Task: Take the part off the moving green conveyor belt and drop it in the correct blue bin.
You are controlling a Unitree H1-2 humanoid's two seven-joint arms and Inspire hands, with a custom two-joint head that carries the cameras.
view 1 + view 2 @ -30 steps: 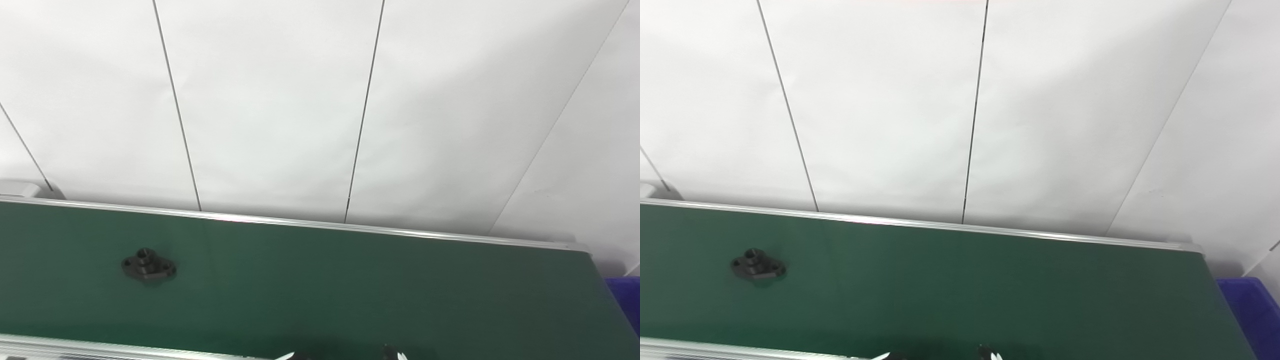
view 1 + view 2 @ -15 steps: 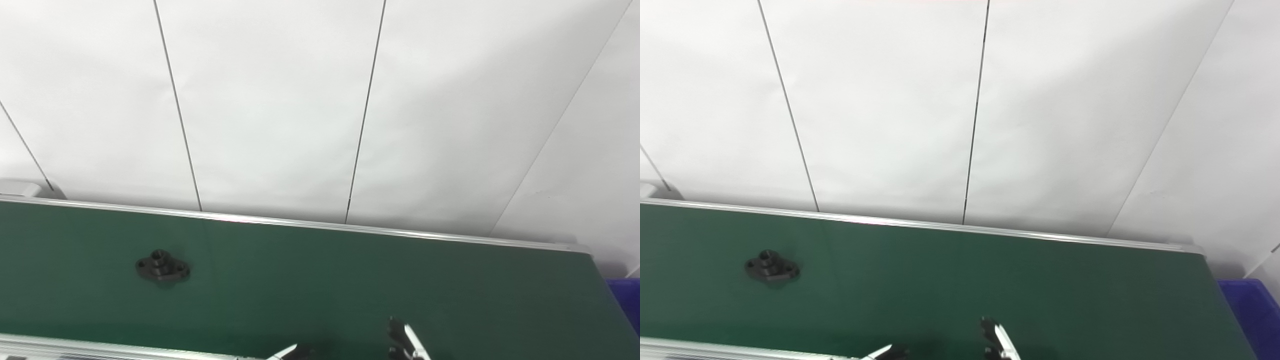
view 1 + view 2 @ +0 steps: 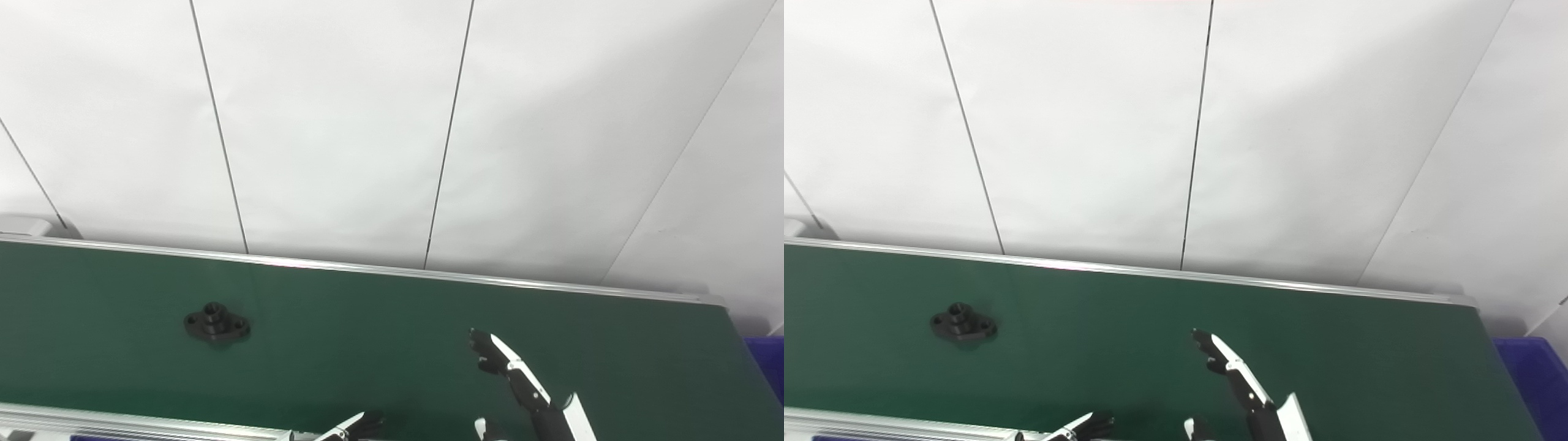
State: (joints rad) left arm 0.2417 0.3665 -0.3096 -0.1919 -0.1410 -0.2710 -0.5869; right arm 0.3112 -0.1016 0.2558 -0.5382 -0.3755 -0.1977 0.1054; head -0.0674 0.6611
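The right hand (image 3: 527, 386), black and white with slim fingers, reaches in from the bottom edge over the green conveyor belt (image 3: 380, 343). Its fingers (image 3: 490, 349) stretch out straight and apart, with a stubby tip (image 3: 1193, 427) spread off to its left near the bottom edge, so it is open and carrying nothing. Down at the bottom edge to its left, only a black fingertip with a white sliver (image 3: 355, 424) of a second hand pokes in; whether that hand is spread or closed, I cannot tell.

Well off to the left of the right hand's fingertips, and a touch farther out, sits the small black metal flange part (image 3: 217, 323), oval base with a raised round collar and bolt holes, flat on the belt and untouched. Beyond the fingertips runs the silver far rail (image 3: 429, 275), then the white panelled wall (image 3: 343, 122). Far right of the hand, past the belt's end, a corner of the blue plastic bin (image 3: 1534, 380) peeks in.
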